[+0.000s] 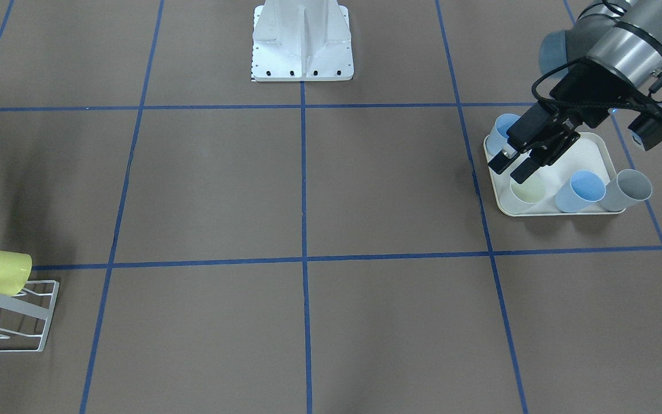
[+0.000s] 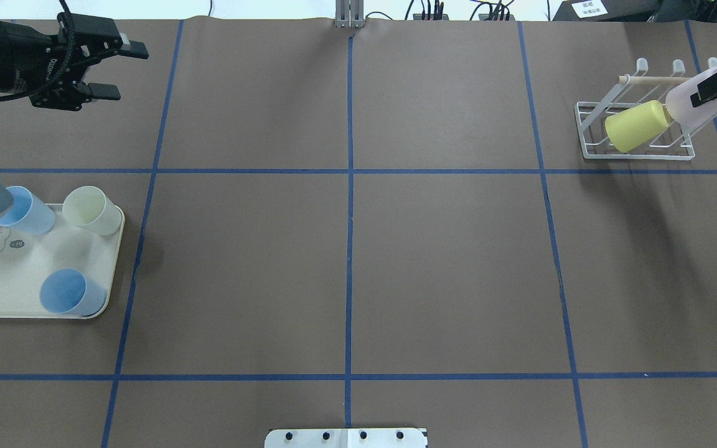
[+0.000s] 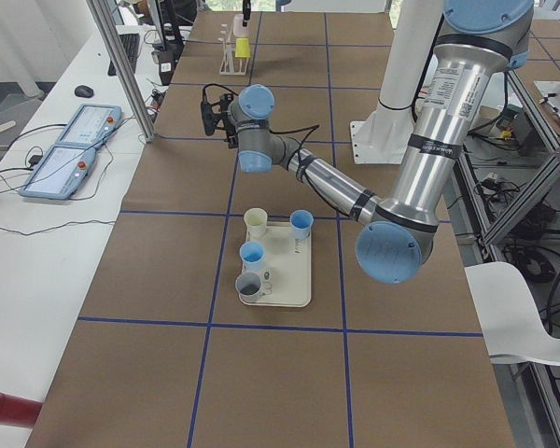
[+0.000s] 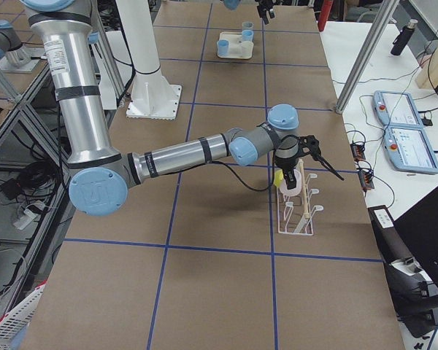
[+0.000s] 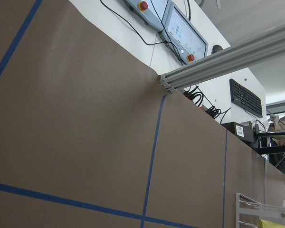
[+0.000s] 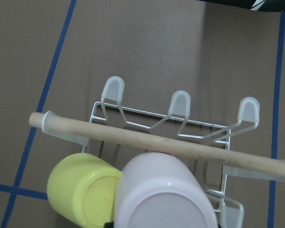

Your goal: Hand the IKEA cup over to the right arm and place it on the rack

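Closest to my base plate (image 2: 346, 437), on my left side, sits the cream tray (image 2: 10, 289) w/ four cups standing mouth-up. A blue cup (image 2: 69, 292) is at the tray's near corner. Further back a second blue cup (image 2: 25, 210) and a pale green cup (image 2: 91, 210) stand side by side. A grey cup (image 1: 627, 190) takes the outer far corner (my own elbow hides it from overhead).

Past the tray's far edge, my left gripper (image 2: 123, 71) hangs well above the table. Its fingers are spread wide, nothing btwn them, tips pointing toward the table's middle.

About as far out, but well apart on my right side, stands the rack (image 2: 589, 134): white wire w/ a wooden dowel (image 2: 645, 79) along the top. A yellow cup (image 2: 635, 126) lies tilted on it. The pale pink cup (image 2: 688, 102) is at the rack's outer end, also tilted, just beside the yellow one and up against the dowel, base facing my wrist cam. One finger of my right gripper (image 2: 710, 93) lies along that cup's side. The other finger is out of sight, so I can't tell whether I'm pinching the cup or slack around it.

Beyond the table's far edge: an aluminium post (image 5: 228, 59), two pendants (image 5: 180, 33) and a keyboard (image 5: 245, 97).
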Tool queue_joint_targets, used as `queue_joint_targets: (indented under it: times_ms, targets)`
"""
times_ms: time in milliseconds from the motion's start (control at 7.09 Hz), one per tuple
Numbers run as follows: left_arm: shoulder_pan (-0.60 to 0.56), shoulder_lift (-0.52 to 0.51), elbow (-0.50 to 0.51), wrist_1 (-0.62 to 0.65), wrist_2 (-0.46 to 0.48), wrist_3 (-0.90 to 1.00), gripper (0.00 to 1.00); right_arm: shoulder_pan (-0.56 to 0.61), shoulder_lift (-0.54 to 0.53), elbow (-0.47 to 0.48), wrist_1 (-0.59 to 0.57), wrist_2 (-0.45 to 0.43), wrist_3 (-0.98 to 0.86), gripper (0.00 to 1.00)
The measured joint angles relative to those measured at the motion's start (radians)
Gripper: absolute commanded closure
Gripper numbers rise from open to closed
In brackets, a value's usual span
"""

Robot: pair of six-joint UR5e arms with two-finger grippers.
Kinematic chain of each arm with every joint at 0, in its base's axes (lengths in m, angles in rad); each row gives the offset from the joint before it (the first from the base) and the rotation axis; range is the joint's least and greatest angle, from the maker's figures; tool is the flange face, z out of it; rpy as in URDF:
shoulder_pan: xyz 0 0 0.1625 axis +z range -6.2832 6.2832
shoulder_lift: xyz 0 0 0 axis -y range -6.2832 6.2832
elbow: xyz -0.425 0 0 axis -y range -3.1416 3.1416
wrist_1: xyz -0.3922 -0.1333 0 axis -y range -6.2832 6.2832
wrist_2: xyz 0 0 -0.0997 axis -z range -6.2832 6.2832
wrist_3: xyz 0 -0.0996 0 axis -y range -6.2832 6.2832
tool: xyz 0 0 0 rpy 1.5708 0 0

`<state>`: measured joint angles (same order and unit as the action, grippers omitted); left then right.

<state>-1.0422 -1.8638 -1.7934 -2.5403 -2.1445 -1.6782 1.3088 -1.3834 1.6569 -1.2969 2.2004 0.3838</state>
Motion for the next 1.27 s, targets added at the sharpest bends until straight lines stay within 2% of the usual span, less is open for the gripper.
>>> queue_joint_targets:
  times_ms: [1270]
  targets:
    - [0.002, 0.0, -0.005, 0.0, 0.0, -0.003, 0.0, -0.028, 0.003, -0.008, -0.029, -0.087, 0.011, 1.0]
